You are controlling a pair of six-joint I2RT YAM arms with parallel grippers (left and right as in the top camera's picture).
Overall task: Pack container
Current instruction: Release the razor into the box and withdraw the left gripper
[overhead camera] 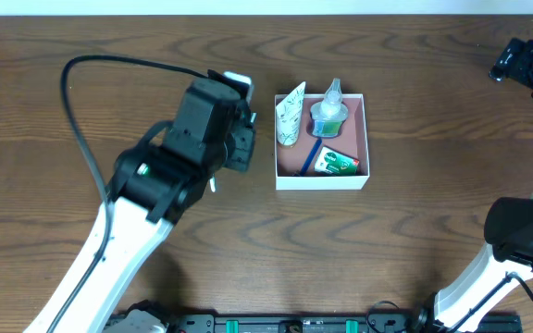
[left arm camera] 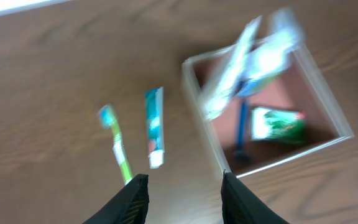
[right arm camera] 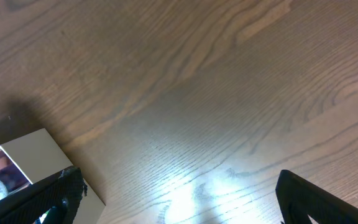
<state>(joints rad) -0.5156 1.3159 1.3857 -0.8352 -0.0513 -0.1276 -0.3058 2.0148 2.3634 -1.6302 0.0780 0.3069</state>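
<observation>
Left of the container point(overhead camera: 322, 181), the left arm point(overhead camera: 109, 259) shows a white link, black joint housings, a small green mark point(overhead camera: 142, 169) and 1 black cable point(overhead camera: 65, 79). Right of the container, the right arm point(overhead camera: 524, 236) has the same white-and-black build.

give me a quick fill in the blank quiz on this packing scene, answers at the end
1. The packed toothbrush lying inside the container is ___.
2. On the table outside the container, beside the teal tube, lies a loose toothbrush with a ___ handle.
3. The left pincer is ___ rather than shut, holding nothing.
4. The container's walls are white outside and ___ inside.

Missing words: blue; green; open; pink
</observation>
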